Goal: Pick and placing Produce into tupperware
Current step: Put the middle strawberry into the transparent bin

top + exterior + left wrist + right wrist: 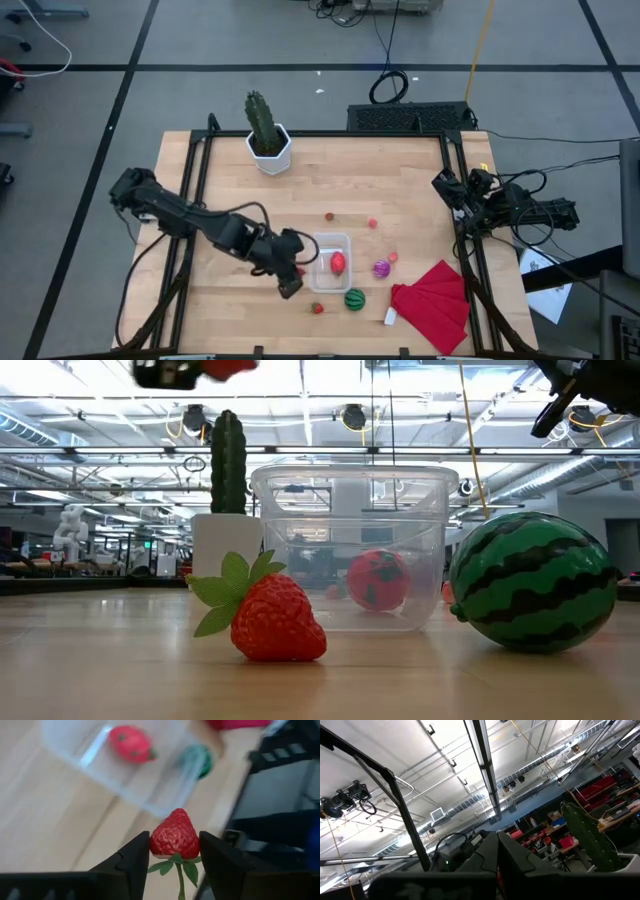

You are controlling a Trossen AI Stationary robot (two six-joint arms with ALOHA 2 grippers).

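Strawberry (277, 618) fronts tupperware (350, 545), beside watermelon (533, 581), cactus (228, 462) behind.

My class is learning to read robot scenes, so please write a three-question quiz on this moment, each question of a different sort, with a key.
1. True or false: the left gripper holds a strawberry between its fingers.
2. What already lies inside the clear tupperware?
A. a toy watermelon
B. a red strawberry-like piece
C. a cactus
3. Fill in: the right gripper waits at the table's ____ edge, away from the produce.

Key
1. True.
2. B: the red piece lies inside; the toy watermelon sits on the table outside it, and the cactus stands in its white pot.
3. Right.
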